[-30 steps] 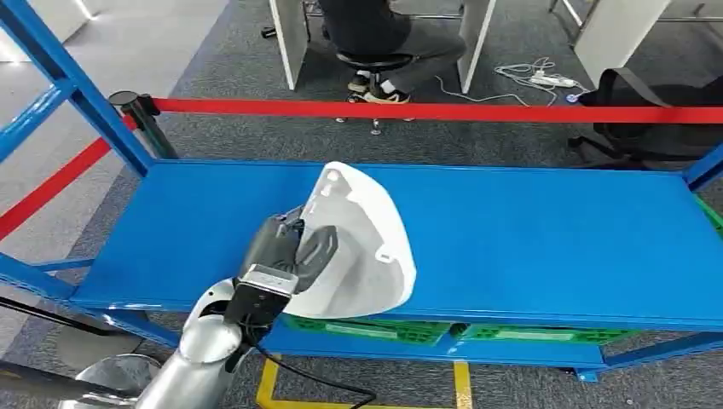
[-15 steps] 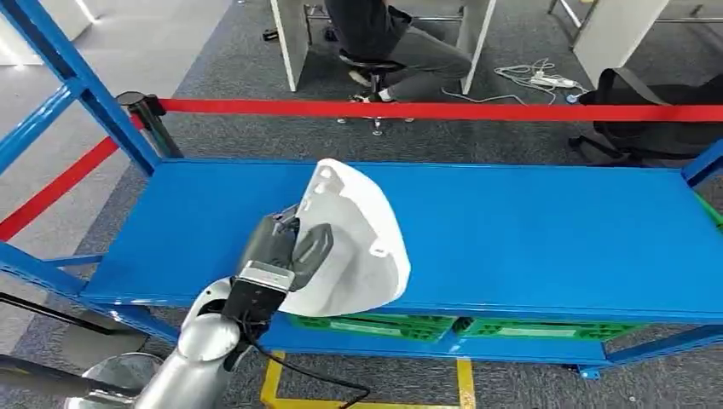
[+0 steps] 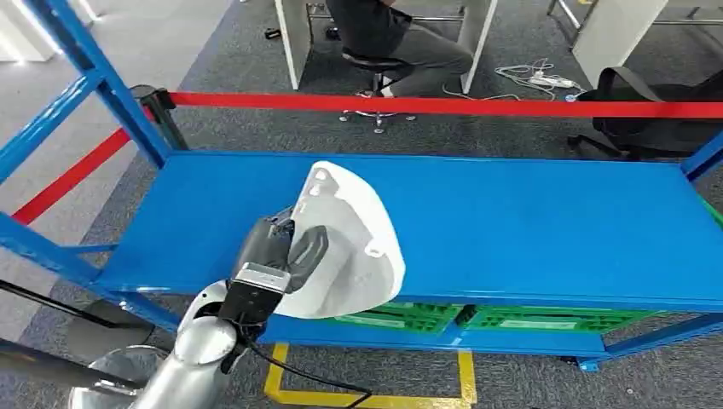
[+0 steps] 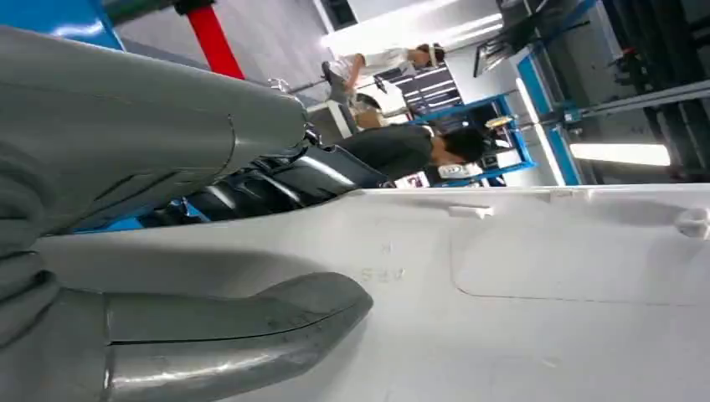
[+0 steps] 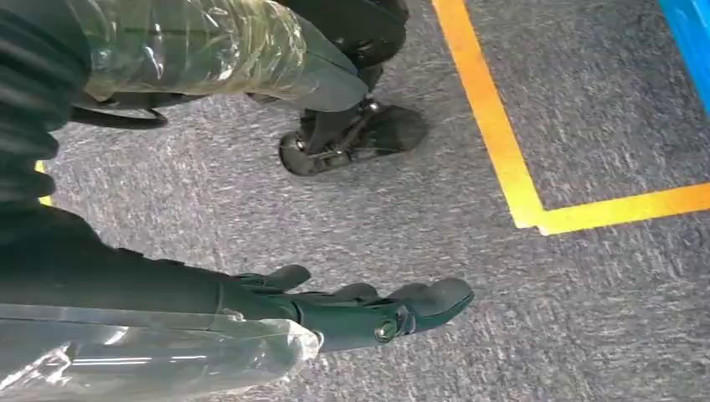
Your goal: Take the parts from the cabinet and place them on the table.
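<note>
Head view: the left hand (image 3: 286, 253) is gripping a large white curved part (image 3: 349, 243), its thumb lying across the part's concave inner face and its darker fingers wrapping behind the edge. The part is being held over the front-left area of the blue table (image 3: 529, 230), overhanging the table's front edge; whether it is touching the surface cannot be told. Green crates (image 3: 477, 318) are sitting on the lower level beneath the tabletop. A red barrier tape (image 3: 443, 106) is running behind the table, and a seated person (image 3: 384, 34) is showing beyond it. Left wrist view: the thumb (image 4: 243, 322) is pressing flat on the white part. Right wrist view: the right hand (image 5: 360, 310) is hanging over grey carpet (image 5: 603, 109) beside a yellow floor line (image 5: 494, 126), fingers extended and apart, holding nothing.
</note>
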### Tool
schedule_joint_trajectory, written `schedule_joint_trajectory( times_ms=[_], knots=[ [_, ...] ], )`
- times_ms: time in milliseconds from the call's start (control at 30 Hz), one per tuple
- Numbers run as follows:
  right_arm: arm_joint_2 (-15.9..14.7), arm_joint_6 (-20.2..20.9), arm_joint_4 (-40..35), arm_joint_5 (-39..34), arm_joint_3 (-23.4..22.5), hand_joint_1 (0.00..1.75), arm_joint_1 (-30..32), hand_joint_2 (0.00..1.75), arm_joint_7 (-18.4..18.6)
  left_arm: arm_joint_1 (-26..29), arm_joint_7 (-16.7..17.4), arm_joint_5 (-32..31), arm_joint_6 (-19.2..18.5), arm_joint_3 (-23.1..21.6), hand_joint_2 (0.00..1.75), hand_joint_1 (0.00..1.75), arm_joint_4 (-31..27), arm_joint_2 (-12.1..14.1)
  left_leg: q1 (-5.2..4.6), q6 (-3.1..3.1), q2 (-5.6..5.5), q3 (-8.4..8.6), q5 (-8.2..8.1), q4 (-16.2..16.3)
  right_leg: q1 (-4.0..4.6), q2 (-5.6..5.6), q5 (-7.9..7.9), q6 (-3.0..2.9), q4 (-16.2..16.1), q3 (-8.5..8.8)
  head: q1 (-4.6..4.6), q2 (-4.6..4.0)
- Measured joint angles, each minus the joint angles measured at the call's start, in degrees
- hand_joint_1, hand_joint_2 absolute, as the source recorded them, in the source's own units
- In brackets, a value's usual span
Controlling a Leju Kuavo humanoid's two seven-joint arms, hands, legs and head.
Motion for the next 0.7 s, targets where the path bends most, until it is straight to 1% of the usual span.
schedule_joint_trajectory(
  times_ms=[33,67,100,133,167,200,233,267,300,333,367,400,533,567,600,633,667,700],
  knots=[
    [0.0,0.0,0.0,0.0,0.0,0.00,0.0,1.75,0.0,0.0,0.0,0.0,0.0,0.0,1.75,1.75,0.0,-0.1,0.50,0.74,0.16,0.02,0.52,-0.7,-0.21,0.03,-0.54,0.25,0.4,-0.58,-0.09,0.00],
    [0.0,0.0,0.0,0.0,0.0,0.00,0.0,1.75,0.0,0.0,0.1,-0.1,0.0,0.0,1.75,1.75,0.0,-0.1,0.30,1.13,0.24,-0.17,0.78,-0.7,-0.12,0.09,-2.13,0.29,1.7,-1.31,0.11,0.00],
    [0.0,0.0,0.0,0.0,0.0,0.00,0.0,1.75,0.0,-0.1,0.1,-0.1,0.0,0.0,1.75,1.75,0.0,-0.1,0.23,1.51,0.26,-0.60,1.04,-0.7,-0.11,0.13,-4.89,0.30,5.7,-2.98,0.37,0.00],
    [0.0,0.1,0.0,0.0,0.0,0.00,0.0,1.75,0.0,0.0,0.2,-0.2,0.0,0.0,1.75,1.75,0.0,-0.1,0.03,1.80,0.30,-1.00,1.31,-0.6,-0.11,0.13,-7.47,0.32,10.9,-5.09,0.57,0.00],
    [0.0,0.1,0.0,0.0,0.0,0.00,0.1,1.75,0.0,0.1,0.4,-0.3,0.0,0.0,1.75,1.75,0.0,-0.1,-0.23,1.96,0.35,-1.45,1.63,-0.6,-0.09,0.13,-9.55,0.37,15.6,-7.00,0.50,0.00],
    [0.0,0.2,0.0,0.0,0.0,0.00,0.2,1.75,0.1,0.2,0.5,-0.3,0.0,0.0,1.75,1.75,0.0,-0.1,-0.46,2.06,0.36,-1.86,1.90,-0.6,-0.07,0.13,-10.27,0.32,18.2,-7.86,0.55,0.00],
    [0.0,0.2,0.0,0.0,0.0,0.00,0.3,1.75,0.1,0.2,0.5,-0.3,0.0,0.0,1.75,1.75,0.0,-0.1,-0.69,2.11,0.35,-2.11,2.17,-0.6,-0.03,0.13,-9.61,0.17,17.7,-7.19,0.52,0.00],
    [0.0,0.2,0.0,0.0,0.0,0.00,0.3,1.75,0.1,0.3,0.6,-0.4,0.0,0.0,1.75,1.75,0.0,-0.1,-0.88,2.07,0.30,-2.33,2.39,-0.6,0.03,0.13,-7.80,-0.11,14.5,-5.07,0.52,0.00],
    [0.0,0.2,0.0,0.0,0.0,0.00,0.3,1.75,0.1,0.3,0.6,-0.5,0.0,0.0,1.75,1.75,0.0,-0.1,-1.02,2.05,0.26,-2.42,2.56,-0.6,0.12,0.14,-5.55,-0.47,9.6,-2.04,0.52,0.00],
    [0.0,0.2,0.0,0.0,0.0,0.00,0.2,1.75,0.1,0.3,0.6,-0.5,0.0,0.0,1.75,1.75,0.0,-0.1,-1.12,1.94,0.25,-2.41,2.66,-0.5,0.34,0.13,-3.46,-0.95,3.8,1.45,0.52,0.00],
    [-0.1,0.2,0.0,0.0,0.0,0.00,0.0,1.75,0.1,0.3,0.6,-0.5,0.0,0.0,1.75,1.75,0.0,-0.1,-1.16,1.68,0.27,-2.49,2.83,-0.5,0.54,0.15,-3.92,-1.44,0.3,3.22,0.48,0.00],
    [-0.1,0.2,0.0,0.0,0.0,0.00,0.0,1.75,0.1,0.2,0.6,-0.5,0.0,0.0,1.75,1.75,0.0,-0.1,-1.59,1.50,0.30,-2.76,2.95,-0.3,0.58,0.16,-3.84,-1.36,-0.7,3.92,0.46,0.00],
    [-0.1,0.2,0.0,0.0,0.0,0.00,0.0,1.75,0.1,0.2,0.6,-0.5,0.0,0.0,1.75,1.75,0.0,-0.1,-1.54,1.47,0.29,-2.84,2.97,-0.1,0.59,0.22,-3.78,-1.34,-0.8,4.05,0.43,0.00],
    [-0.1,0.2,0.0,0.0,0.0,0.00,0.0,1.75,0.1,0.3,0.6,-0.5,0.0,0.0,1.75,1.75,0.0,0.0,-1.31,0.90,0.33,-3.29,3.50,-0.1,0.81,0.35,-3.44,-1.48,-0.4,3.56,0.43,0.00],
    [0.0,0.2,0.0,0.1,0.0,0.00,0.2,1.75,0.1,0.2,0.6,-0.6,0.0,0.1,1.75,1.75,0.0,0.1,-1.29,-0.27,0.18,-4.08,1.82,1.3,0.25,-0.01,-2.17,-2.40,-0.9,3.00,0.35,0.00],
    [0.0,0.2,0.0,0.1,0.0,0.00,0.1,1.75,0.1,0.2,0.6,-0.6,0.0,0.1,1.75,1.75,0.0,0.1,-1.01,-0.70,0.23,-5.18,-0.85,4.3,0.25,-0.04,-1.89,-2.72,-0.8,2.64,-0.28,0.00],
    [0.0,0.3,0.0,0.1,0.0,0.00,0.1,1.75,0.1,0.3,0.6,-0.7,0.0,0.1,1.75,1.75,0.0,0.1,-0.66,-1.16,0.23,-6.70,-3.70,8.8,0.27,-0.06,-1.60,-2.80,-0.8,2.19,-0.27,0.00],
    [0.0,0.3,0.0,0.1,0.0,0.00,0.1,1.75,0.1,0.3,0.6,-0.7,0.0,0.1,1.75,1.75,0.0,0.2,-0.46,-1.42,0.24,-8.26,-6.01,13.3,0.28,-0.09,-1.33,-2.78,-0.8,1.75,-0.24,0.00]
  ],
)
